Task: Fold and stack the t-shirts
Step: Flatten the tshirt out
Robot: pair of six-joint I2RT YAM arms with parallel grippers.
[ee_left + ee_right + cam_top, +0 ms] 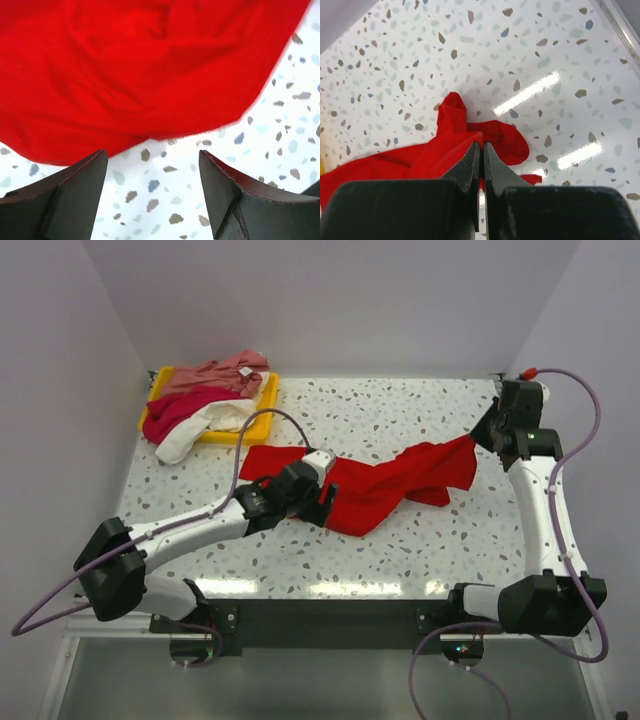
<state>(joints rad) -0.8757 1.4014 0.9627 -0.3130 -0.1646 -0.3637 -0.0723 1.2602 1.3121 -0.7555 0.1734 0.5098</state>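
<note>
Left claw: the left claw [152, 165] is standing released, jaws wide apart with only bare speckled surface [400, 410] showing between them. It is gripping nothing, and the red cloth's edge is lying just beyond its tips.
Right claw: the right claw [482, 150] is clenching tight, fingers pressed together on a corner of the bright red t-shirt [385, 485] and drawing that corner up toward the far right of the surface.
Bright red t-shirt: it is sprawling across the middle of the surface. It is rumpled and bunched, with one end reaching to the right claw and the other lying flatter by the left claw.
Step in hand: this looks like the spreading stage for the first shirt. It is being pulled out by one corner and no fold is showing yet.
Next move: I reckon the left claw is needing a fresh pinch on the near hem or a sleeve. Then both arms could be pulling apart to flatten the cloth before any fold. The thin fabric calls for a low, careful approach.
Waiting pile: the dusty pink t-shirt [225, 372], crimson-magenta t-shirt [175, 412] and cream-white t-shirt [200, 430] are heaping in the yellow tray [270, 390] at the far left corner. The white one is spilling over the tray's near rim, well apart from both claws.
Progress: it is early going, with nothing folded and nothing stacked.
</note>
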